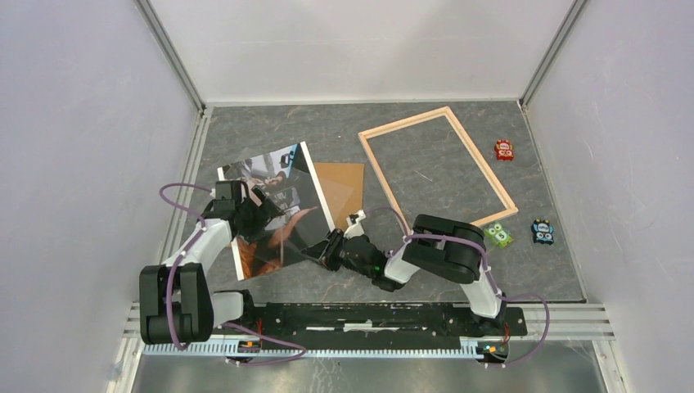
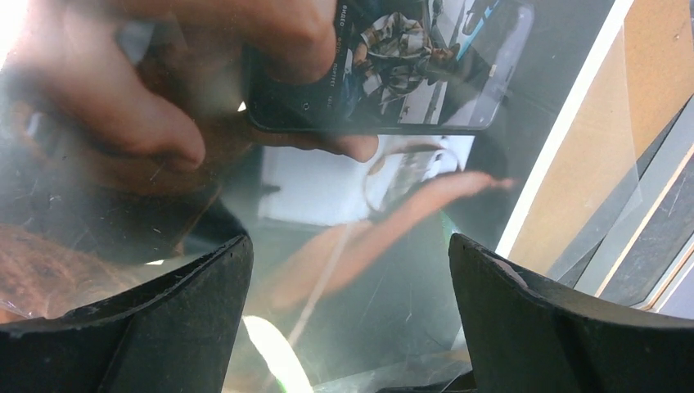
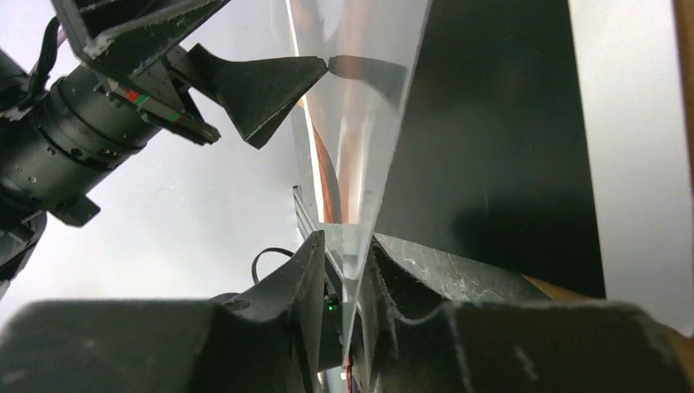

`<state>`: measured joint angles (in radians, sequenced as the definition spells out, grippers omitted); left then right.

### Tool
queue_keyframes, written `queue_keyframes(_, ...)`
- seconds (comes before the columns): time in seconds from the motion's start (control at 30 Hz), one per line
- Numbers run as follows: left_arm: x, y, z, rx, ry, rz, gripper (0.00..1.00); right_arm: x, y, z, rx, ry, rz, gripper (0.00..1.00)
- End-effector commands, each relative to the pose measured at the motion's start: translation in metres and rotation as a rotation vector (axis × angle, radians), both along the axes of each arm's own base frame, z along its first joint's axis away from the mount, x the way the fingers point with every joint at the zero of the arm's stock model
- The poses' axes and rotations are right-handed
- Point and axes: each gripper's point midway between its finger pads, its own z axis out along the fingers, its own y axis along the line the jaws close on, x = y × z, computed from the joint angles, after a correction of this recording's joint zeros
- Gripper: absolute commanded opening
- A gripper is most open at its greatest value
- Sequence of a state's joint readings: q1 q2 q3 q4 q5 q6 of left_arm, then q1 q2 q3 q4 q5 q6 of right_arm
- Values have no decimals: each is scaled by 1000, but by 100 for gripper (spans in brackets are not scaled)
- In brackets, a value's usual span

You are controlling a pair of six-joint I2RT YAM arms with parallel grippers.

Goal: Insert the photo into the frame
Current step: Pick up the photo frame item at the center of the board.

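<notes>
So here's where we're at. Our left gripper is spread wide and holding nothing, parked low over the glossy rectangular photo print, the one showing a hand holding a phone. In the right wrist view, 1 of its black fingertips touches the thin transparent plastic sheet that lies over the print and rises at a slant.

Our right gripper is down at the print's near right edge with both fingers squeezed in on the edge of that clear sheet, so it's pinching the sheet, not the photo.

The photo sits on the left half of the dark grey marbled table. The plain brown backing board is tucked against its right side. The thin pale wooden picture frame lies flat at the far right, well apart from the print, with bare table showing inside its rails.

There are also 3 small toy figures: a red one beyond the frame's right rail, and a green one and a blue one near its front corner.
</notes>
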<state>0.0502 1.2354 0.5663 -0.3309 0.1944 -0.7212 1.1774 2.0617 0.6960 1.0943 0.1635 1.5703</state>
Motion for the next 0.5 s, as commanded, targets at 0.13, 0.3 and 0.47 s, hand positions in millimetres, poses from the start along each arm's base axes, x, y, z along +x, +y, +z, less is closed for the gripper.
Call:
queue_keyframes(0.13, -14, -1, 12, 46, -48, -46, 100, 15, -2, 1, -126, -60, 25, 0)
queue_keyframes(0.3, 14, -17, 100, 144, -329, -128, 99, 29, -18, 51, -153, -325, 102, 0)
queue_keyframes(0.47, 28, -72, 212, 179, -627, -245, 95, 59, -43, 98, -286, -535, 125, 0)
